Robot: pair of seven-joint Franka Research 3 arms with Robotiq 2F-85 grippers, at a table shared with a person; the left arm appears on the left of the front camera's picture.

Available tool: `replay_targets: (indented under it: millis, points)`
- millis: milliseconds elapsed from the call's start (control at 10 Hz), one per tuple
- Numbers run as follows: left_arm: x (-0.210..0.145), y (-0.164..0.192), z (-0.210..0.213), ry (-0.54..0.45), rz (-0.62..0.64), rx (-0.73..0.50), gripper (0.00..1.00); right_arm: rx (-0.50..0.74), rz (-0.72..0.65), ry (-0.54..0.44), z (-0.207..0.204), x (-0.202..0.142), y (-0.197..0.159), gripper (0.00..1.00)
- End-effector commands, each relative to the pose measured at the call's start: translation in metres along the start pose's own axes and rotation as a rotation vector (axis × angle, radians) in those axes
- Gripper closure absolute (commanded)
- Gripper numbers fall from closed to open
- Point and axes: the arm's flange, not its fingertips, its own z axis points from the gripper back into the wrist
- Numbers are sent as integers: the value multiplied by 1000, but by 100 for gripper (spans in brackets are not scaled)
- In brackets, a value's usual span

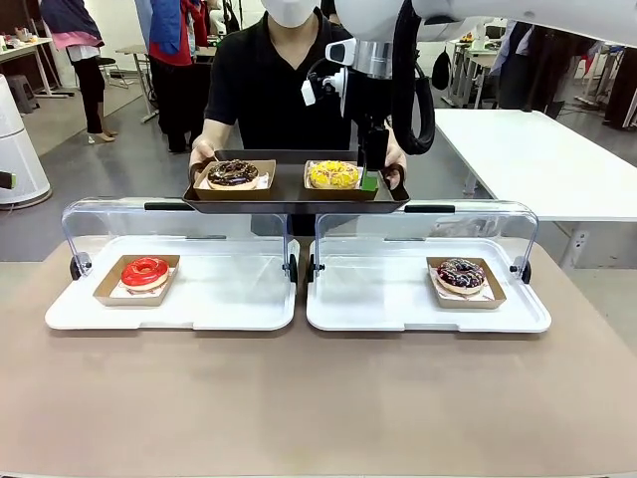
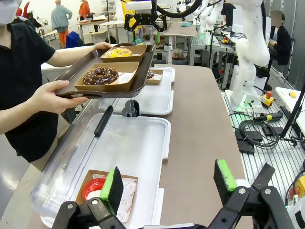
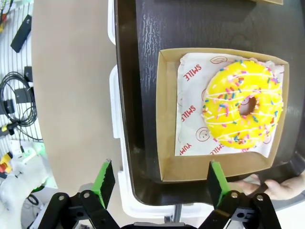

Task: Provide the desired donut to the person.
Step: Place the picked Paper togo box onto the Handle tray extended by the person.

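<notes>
The person (image 1: 269, 80) in a black shirt holds a dark serving tray (image 1: 294, 199) with both hands over the far table edge. On it stand two cardboard boxes, one with a chocolate donut (image 1: 233, 172) and one with a yellow sprinkled donut (image 1: 333, 174). My right gripper (image 1: 370, 179) hangs open just right of the yellow donut's box. In the right wrist view its green pads (image 3: 104, 181) straddle the box's near edge without gripping, the yellow donut (image 3: 243, 110) lying ahead. My left gripper (image 2: 167, 183) is open and held nearly level away from the trays, facing the left display tray with a red donut (image 2: 91, 188).
Two white display trays (image 1: 229, 299) (image 1: 398, 299) with raised clear lids sit on the brown table. The left holds the red donut (image 1: 145, 271), the right a dark glazed donut (image 1: 461, 274). The person's fingers (image 3: 267, 183) grip the serving tray rim near my right gripper.
</notes>
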Motion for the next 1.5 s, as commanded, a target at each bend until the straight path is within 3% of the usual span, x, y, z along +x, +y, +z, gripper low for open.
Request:
replay_targets:
  millis: [0, 300, 500, 600, 800, 1100, 1200, 1400]
  points:
    - [0, -2, 2, 3, -4, -2, 0, 8, 0, 6, 1, -2, 0, 0]
    - [0, -2, 2, 3, -4, -2, 0, 17, 24, 38, 10, -11, 18, 0]
    - [0, -2, 2, 3, -4, -2, 0, 21, 23, 95, 21, -72, 64, 0]
    - [0, -2, 2, 3, -4, -2, 0, 9, -1, 87, 17, -109, 89, 0]
    - [0, -2, 2, 3, -4, -2, 0, -3, -17, 62, 3, -149, 119, 0]
    - [0, -2, 2, 3, -4, -2, 0, -26, -84, 23, -7, -184, 123, 0]
    - [0, -2, 2, 3, -4, -2, 0, -23, -97, 37, -10, -186, 113, 0]
    - [0, -2, 2, 3, -4, -2, 0, -11, -73, 77, 2, -185, 128, 0]
